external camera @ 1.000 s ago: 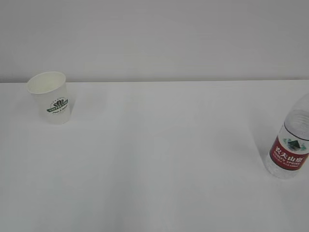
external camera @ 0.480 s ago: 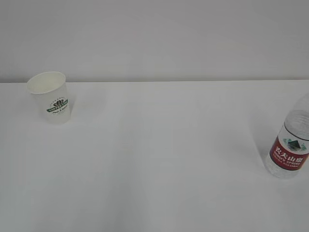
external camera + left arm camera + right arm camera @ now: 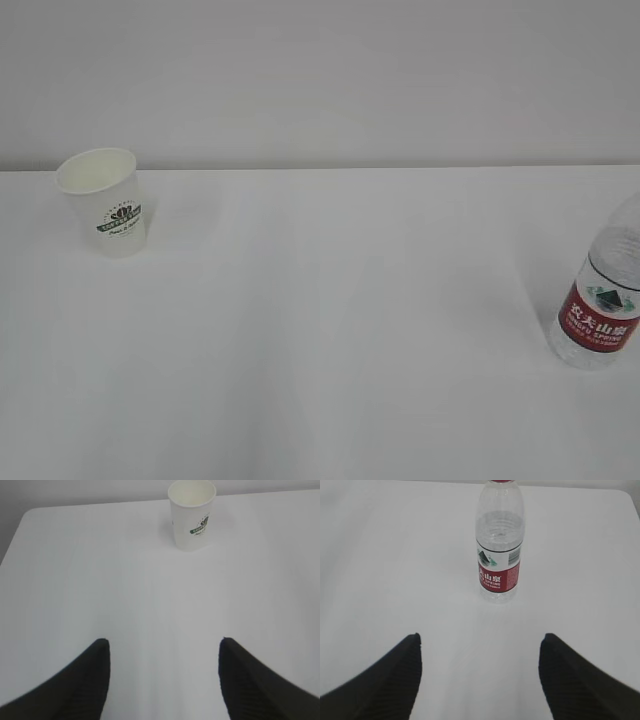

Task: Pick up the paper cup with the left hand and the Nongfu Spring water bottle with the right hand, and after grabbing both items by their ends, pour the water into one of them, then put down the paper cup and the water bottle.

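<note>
The white paper cup [image 3: 105, 203] with a dark green logo stands upright at the far left of the table; the left wrist view has the paper cup [image 3: 192, 514] well ahead, slightly right of centre. My left gripper [image 3: 165, 642] is open over bare table, far short of it. The Nongfu Spring water bottle [image 3: 602, 300] stands upright at the right edge, its top cut off. In the right wrist view the bottle [image 3: 499, 542] stands ahead with water in it. My right gripper [image 3: 481, 637] is open, nothing between its fingers. Neither arm appears in the exterior view.
A white table [image 3: 330, 330] runs back to a pale wall [image 3: 320, 80]. Its far left corner [image 3: 30, 515] shows in the left wrist view, and its far right corner [image 3: 625, 495] in the right wrist view.
</note>
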Action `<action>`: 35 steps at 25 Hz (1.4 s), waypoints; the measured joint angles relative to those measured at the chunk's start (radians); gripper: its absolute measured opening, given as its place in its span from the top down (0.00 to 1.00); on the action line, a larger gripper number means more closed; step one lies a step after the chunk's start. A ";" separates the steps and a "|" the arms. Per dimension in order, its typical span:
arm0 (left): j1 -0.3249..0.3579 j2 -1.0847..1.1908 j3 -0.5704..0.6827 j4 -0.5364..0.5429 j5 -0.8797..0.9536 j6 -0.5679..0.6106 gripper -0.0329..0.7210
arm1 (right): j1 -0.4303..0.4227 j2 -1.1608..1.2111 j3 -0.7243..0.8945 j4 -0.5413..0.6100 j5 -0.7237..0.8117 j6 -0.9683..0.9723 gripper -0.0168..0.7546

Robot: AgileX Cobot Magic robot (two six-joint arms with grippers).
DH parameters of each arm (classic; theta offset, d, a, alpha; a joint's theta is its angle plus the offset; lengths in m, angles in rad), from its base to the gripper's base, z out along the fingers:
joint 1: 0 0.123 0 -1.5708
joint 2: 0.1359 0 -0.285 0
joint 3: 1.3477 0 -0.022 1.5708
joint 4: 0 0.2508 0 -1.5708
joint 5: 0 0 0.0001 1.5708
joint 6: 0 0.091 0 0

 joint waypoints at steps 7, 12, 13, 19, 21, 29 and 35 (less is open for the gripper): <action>0.000 0.096 -0.005 0.002 -0.142 0.000 0.30 | 0.000 0.118 -0.002 0.023 -0.087 0.000 0.27; 0.000 0.157 -0.005 0.002 -0.228 0.000 0.30 | 0.000 0.207 -0.002 0.025 -0.179 0.002 0.27; 0.000 0.174 -0.005 0.002 -0.250 0.000 0.30 | 0.000 0.225 -0.002 0.025 -0.199 0.002 0.27; 0.000 0.287 -0.005 0.000 -0.362 0.000 0.31 | 0.000 0.319 -0.002 0.027 -0.334 0.002 0.27; 0.000 0.321 -0.005 0.000 -0.386 0.000 0.31 | 0.000 0.346 -0.002 0.027 -0.366 0.002 0.27; 0.000 0.369 -0.005 0.002 -0.504 0.000 0.31 | 0.000 0.427 -0.002 0.029 -0.504 -0.038 0.27; 0.000 0.408 -0.005 0.041 -0.576 0.000 0.31 | 0.000 0.457 -0.002 0.029 -0.613 -0.072 0.27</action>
